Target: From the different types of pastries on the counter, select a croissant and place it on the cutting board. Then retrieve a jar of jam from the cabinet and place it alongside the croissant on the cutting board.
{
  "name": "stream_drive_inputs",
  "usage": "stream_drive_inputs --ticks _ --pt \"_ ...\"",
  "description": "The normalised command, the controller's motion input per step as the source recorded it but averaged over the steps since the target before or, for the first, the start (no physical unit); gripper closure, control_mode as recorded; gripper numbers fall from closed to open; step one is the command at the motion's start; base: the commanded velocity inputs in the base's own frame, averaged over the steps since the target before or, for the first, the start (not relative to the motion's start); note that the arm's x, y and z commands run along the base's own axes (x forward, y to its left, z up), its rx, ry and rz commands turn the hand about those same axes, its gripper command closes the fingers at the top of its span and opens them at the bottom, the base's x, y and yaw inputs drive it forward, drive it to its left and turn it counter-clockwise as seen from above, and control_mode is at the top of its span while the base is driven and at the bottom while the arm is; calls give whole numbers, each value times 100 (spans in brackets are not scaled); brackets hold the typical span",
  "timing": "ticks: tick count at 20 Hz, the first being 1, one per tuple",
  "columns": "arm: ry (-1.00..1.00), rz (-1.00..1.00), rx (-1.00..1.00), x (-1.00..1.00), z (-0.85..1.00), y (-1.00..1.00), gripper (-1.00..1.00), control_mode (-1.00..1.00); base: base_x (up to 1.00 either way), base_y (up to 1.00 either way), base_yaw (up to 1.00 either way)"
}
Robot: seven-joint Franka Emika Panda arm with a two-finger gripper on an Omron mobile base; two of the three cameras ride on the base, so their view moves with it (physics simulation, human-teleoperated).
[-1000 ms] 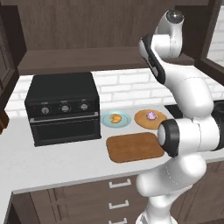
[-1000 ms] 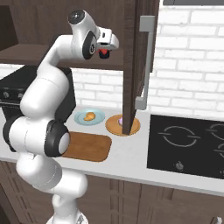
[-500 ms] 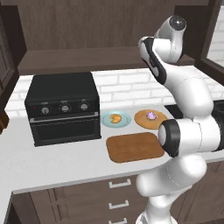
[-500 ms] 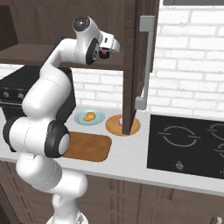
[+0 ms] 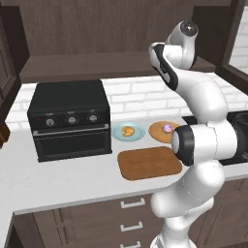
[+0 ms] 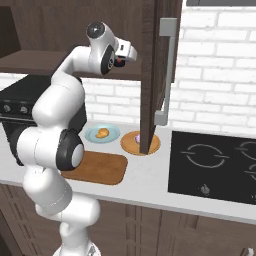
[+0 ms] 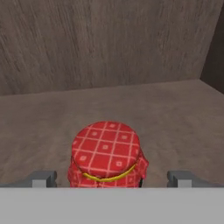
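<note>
black toaster oven point(image 5: 70, 118), blue plate point(image 5: 128, 131), round wooden plate point(image 5: 163, 131), black cooktop point(image 6: 216, 166)

The jar of jam point(image 7: 106, 154) is hidden at its lower part by the grey body of the tool in the hand view, so its base on the shelf point(image 7: 175, 118) cannot be seen. In the right base view the open cabinet door point(image 6: 152, 75) hides part of the frosted pastry point(image 6: 138, 138) and its wooden plate point(image 6: 131, 144). The tool point(image 6: 120, 61) is too small there to tell how its jaws stand.
</note>
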Motion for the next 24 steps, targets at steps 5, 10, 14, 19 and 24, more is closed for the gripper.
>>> stream_drive_inputs --ticks 5,10,14,19,24 --pt "0 0 0 16 0 2 -100 -100 0 0 0" --pt "0 0 0 16 0 1 -100 -100 0 0 0" --pt "0 0 0 0 0 0 100 -100 0 0 0" --pt "0 0 0 -3 0 0 100 -100 0 0 0" --pt "0 0 1 -84 -2 40 100 -100 0 0 0"
